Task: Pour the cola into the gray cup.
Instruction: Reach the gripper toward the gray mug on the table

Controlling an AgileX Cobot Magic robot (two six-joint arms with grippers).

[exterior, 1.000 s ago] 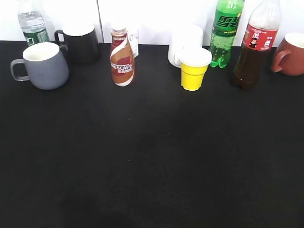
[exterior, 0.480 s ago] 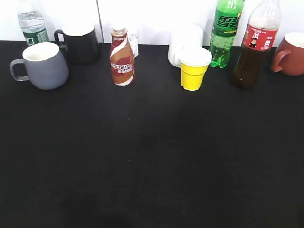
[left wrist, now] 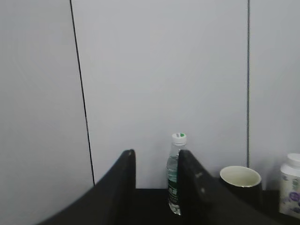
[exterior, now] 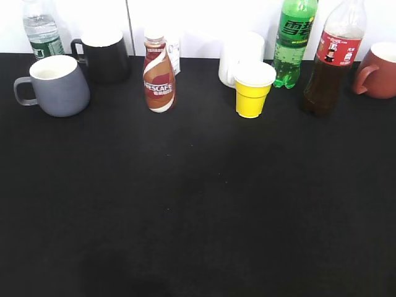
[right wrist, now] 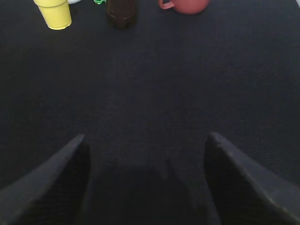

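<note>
The cola, a tall clear bottle with a red label and dark liquid, stands at the far right of the black table. Its base shows at the top of the right wrist view. The gray cup stands at the far left, handle to the left, upright. Neither gripper shows in the exterior view. My left gripper faces the back wall, its jaws a little apart with nothing between them. My right gripper hangs over bare table, jaws wide apart and empty, well short of the cola.
Along the back stand a water bottle, black mug, Nescafe bottle, white cup, yellow cup, green soda bottle and reddish-brown mug. The left wrist view shows the water bottle and black mug.
</note>
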